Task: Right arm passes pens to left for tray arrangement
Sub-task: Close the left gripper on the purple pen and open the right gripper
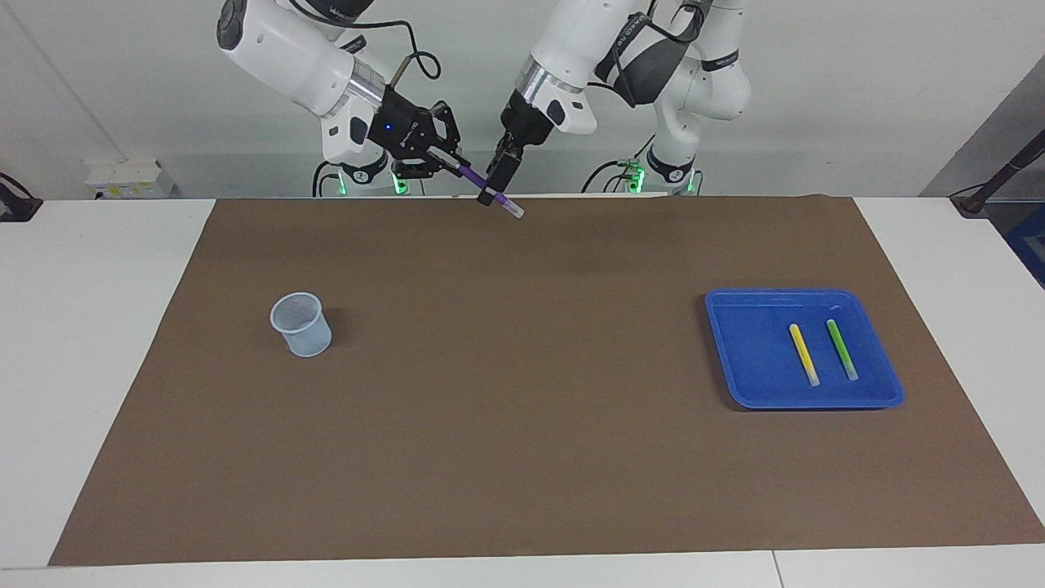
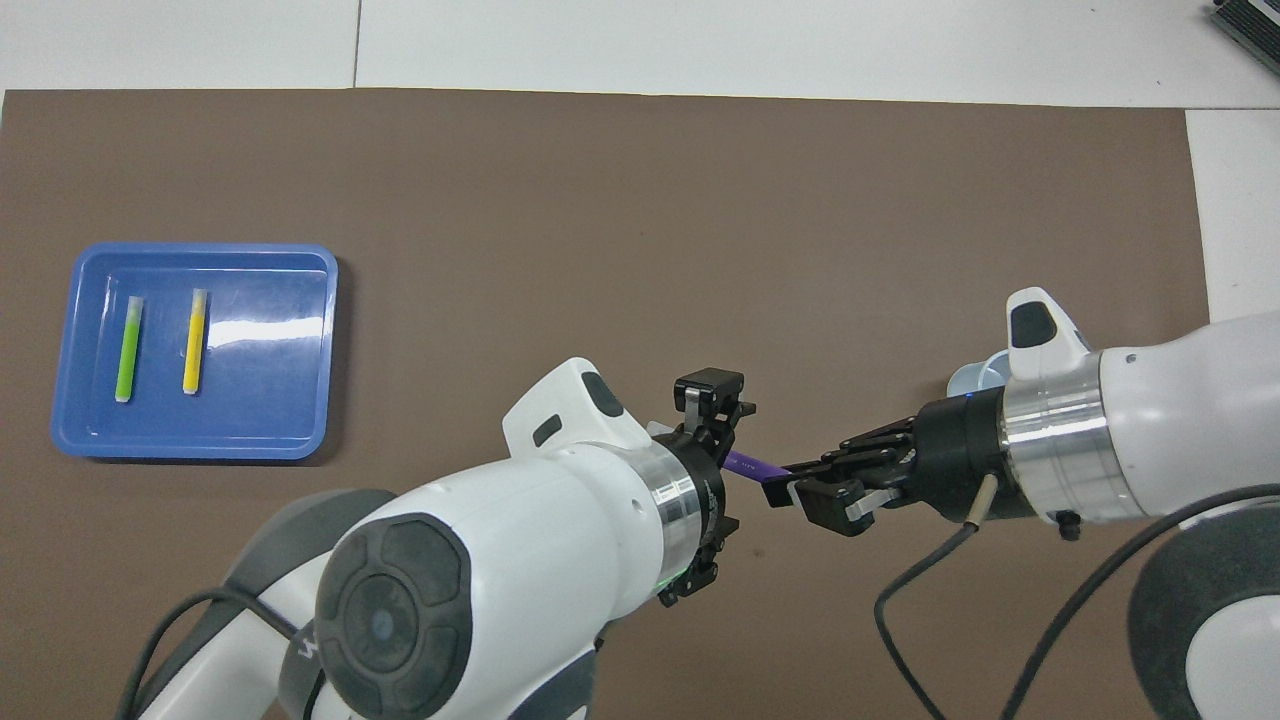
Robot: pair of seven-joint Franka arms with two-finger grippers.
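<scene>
My right gripper [image 1: 454,163] [image 2: 792,487] is shut on the upper end of the purple pen [image 1: 473,177] [image 2: 750,465] and holds it slanted in the air over the mat's edge by the robots. My left gripper [image 1: 492,193] [image 2: 722,470] is open, its fingers standing either side of the pen's middle. The pen's pale cap pokes out past the left gripper. On the mat at the left arm's end lies the blue tray [image 1: 804,402] [image 2: 200,450]. In it the yellow pen [image 1: 803,354] [image 2: 194,340] and the green pen [image 1: 842,349] [image 2: 126,348] lie side by side.
A small translucent pale-blue cup [image 1: 301,324] [image 2: 975,378] stands upright on the brown mat [image 1: 522,425] toward the right arm's end. White table [image 1: 98,343] borders the mat at both ends.
</scene>
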